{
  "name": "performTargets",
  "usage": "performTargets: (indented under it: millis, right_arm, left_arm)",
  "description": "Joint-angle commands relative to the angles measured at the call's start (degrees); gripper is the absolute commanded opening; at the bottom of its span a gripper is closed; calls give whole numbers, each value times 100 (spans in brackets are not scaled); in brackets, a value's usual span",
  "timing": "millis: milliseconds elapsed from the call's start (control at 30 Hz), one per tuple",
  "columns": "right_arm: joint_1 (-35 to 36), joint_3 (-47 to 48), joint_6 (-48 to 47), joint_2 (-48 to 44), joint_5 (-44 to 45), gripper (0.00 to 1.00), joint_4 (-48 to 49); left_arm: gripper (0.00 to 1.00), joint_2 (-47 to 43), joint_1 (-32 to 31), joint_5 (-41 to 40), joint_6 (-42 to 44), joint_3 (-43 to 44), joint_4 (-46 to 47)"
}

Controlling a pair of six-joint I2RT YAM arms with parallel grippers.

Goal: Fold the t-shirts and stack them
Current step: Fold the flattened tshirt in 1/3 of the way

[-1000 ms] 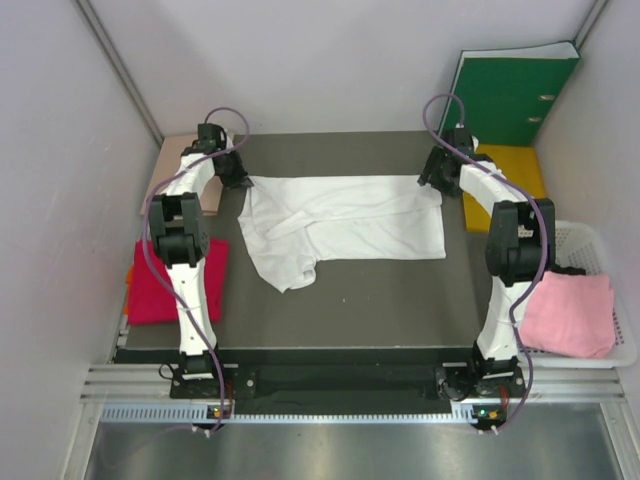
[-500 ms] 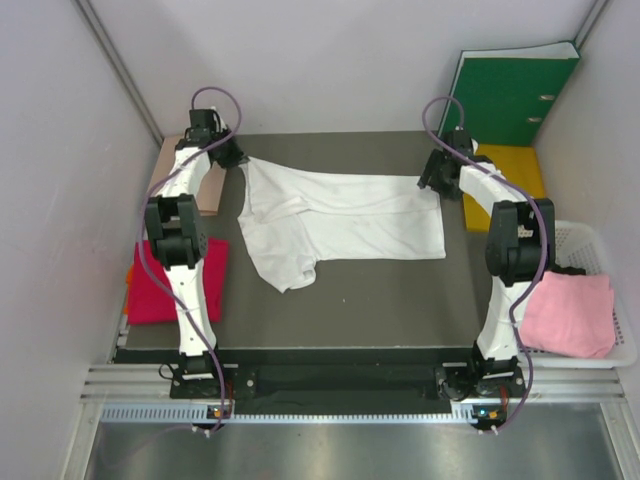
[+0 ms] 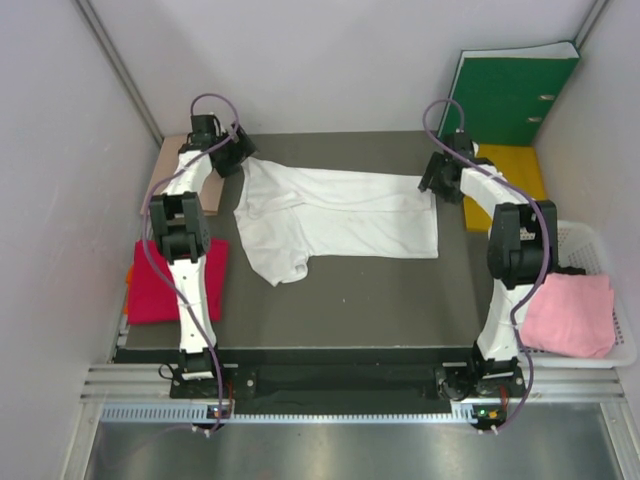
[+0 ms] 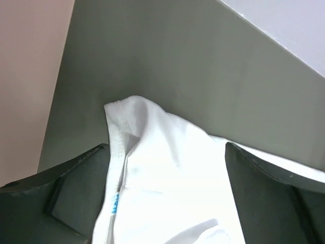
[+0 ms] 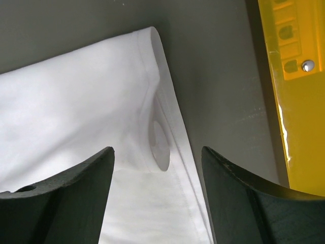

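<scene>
The white t-shirt lies spread across the dark table, one sleeve bunched toward the front left. My left gripper is over its far left corner, open; in the left wrist view the cloth with its blue neck label lies between the parted fingers of the left gripper. My right gripper is over the far right corner, open, and the hemmed corner lies flat under the right gripper. The crimson red t-shirt lies at the left edge. The pale pink t-shirt rests in a basket.
A green binder leans against the back right wall above a yellow object. A tan cardboard sheet lies at the back left. The white basket stands off the table's right edge. Walls close in on both sides.
The left gripper drew the white t-shirt's corner toward the far left and then opened, letting it go. The shirt now lies stretched a little further left. The right arm has barely moved.
</scene>
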Motion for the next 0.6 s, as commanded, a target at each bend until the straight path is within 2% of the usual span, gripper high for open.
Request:
performTargets:
  millis: [0, 133, 167, 200, 233, 267, 300, 567]
  right_arm:
    - [-22, -161, -35, -472, 13, 69, 134]
    - [-14, -257, 18, -463, -66, 69, 204]
    - [-13, -258, 18, -446, -75, 69, 204]
    - [-5, -249, 9, -437, -75, 69, 196]
    - [-5, -257, 18, -437, -75, 69, 204]
    - [-5, -249, 9, -428, -84, 69, 196]
    - [-5, -240, 9, -419, -84, 69, 204]
    - [-13, -354, -35, -490, -84, 69, 240]
  left_arm:
    - [99, -953, -42, 312, 146, -746, 482]
    - [99, -1437, -385, 268, 866, -1116, 99]
    - [95, -1429, -394, 312, 1155, -1169, 0]
    - [81, -1394, -647, 390, 1253, -1169, -131]
    - [47, -1255, -701, 530, 1315, -1152, -359]
    - [5, -1166, -745, 627, 1351, -1126, -492]
    - [0, -1070, -816, 628, 1308, -1125, -615]
    - [0, -472, -1080, 865, 1439, -1240, -809]
